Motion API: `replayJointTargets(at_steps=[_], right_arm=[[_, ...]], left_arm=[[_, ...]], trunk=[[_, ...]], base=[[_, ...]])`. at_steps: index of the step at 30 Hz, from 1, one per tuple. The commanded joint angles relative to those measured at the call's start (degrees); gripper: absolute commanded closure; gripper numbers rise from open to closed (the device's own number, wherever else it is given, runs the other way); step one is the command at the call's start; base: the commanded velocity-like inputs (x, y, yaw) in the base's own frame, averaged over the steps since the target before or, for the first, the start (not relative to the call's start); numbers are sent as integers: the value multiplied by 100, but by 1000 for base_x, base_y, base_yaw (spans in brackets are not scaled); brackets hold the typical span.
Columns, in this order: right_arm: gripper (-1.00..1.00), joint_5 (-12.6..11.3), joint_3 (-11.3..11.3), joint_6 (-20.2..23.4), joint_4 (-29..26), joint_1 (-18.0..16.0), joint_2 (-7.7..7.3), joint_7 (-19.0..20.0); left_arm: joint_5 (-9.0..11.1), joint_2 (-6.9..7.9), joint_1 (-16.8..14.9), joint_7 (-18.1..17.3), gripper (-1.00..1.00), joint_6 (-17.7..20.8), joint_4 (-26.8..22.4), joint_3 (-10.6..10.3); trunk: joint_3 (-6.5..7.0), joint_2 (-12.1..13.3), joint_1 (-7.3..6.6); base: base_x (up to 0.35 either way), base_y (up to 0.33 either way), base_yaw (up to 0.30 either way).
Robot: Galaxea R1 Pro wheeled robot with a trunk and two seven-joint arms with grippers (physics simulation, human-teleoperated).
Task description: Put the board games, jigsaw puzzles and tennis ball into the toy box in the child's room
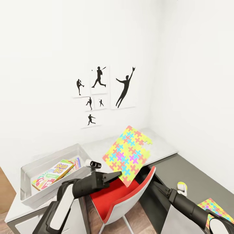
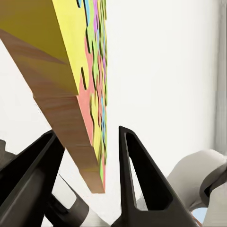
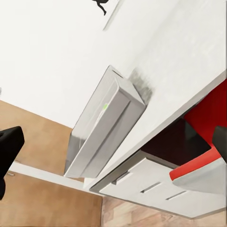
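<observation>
Multicoloured jigsaw puzzle [image 1: 128,155] pinched by left hand [image 1: 117,176], above table [image 1: 162,148].

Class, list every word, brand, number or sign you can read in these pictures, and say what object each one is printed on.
"SKIP BO" – on the lid of the yellow-red-green Skip-Bo game box lying in the toy box.
Smaller print lower on that lid: too small to read.
Game box beside it, partly hidden: print unreadable.
Baseball-player pictures on the wall: silhouettes, no text.
Jigsaw puzzle in the left pincer: colours, no text.
</observation>
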Motion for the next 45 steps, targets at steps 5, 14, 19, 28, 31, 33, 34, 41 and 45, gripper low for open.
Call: replayJointTargets(at_steps=[5, 14, 19, 28, 31, 33, 34, 41, 45], right_arm=[[-100, -15, -14, 30, -3, 3, -57, 10], [-100, -16, -10, 22, -3, 2, -56, 2], [-100, -16, -12, 22, -3, 2, -56, 1], [-100, -16, 8, 14, -3, 2, -23, 1], [-100, -16, 10, 13, -3, 2, -29, 1], [-100, -16, 9, 13, -3, 2, -35, 1], [-100, -16, 9, 13, -3, 2, -38, 1], [-100, -16, 11, 13, -3, 2, -34, 1], [-100, -16, 16, 14, -3, 2, -38, 1]], left_arm=[[-204, 162, 61, 147, 100, 16, 11, 161], [-252, 453, 53, 433, 100, 38, -4, 333], [-245, 602, 50, 521, 100, 60, -31, 479], [-247, 978, 52, 508, 100, 84, -41, 627], [-216, 1091, 46, 491, 100, 89, -41, 636], [-195, 1150, 37, 486, 100, 97, -41, 637], [-189, 1165, 33, 484, 100, 99, -41, 637], [-223, 1210, 17, 482, 100, 98, -41, 629], [-231, 1244, 17, 476, 100, 87, -41, 651]], trunk=[[0, -3, 2], [0, -3, 2], [0, -3, 2], [0, -3, 2], [0, -3, 2], [0, -3, 2], [0, -3, 2], [0, -3, 2], [0, -3, 2]], base=[[0, 0, 0], [3, 33, 0], [1, 9, 0], [-87, 73, 0], [-22, 17, 0], [-8, 6, 0], [-4, 8, 0], [41, 156, 0], [16, 53, 0]])
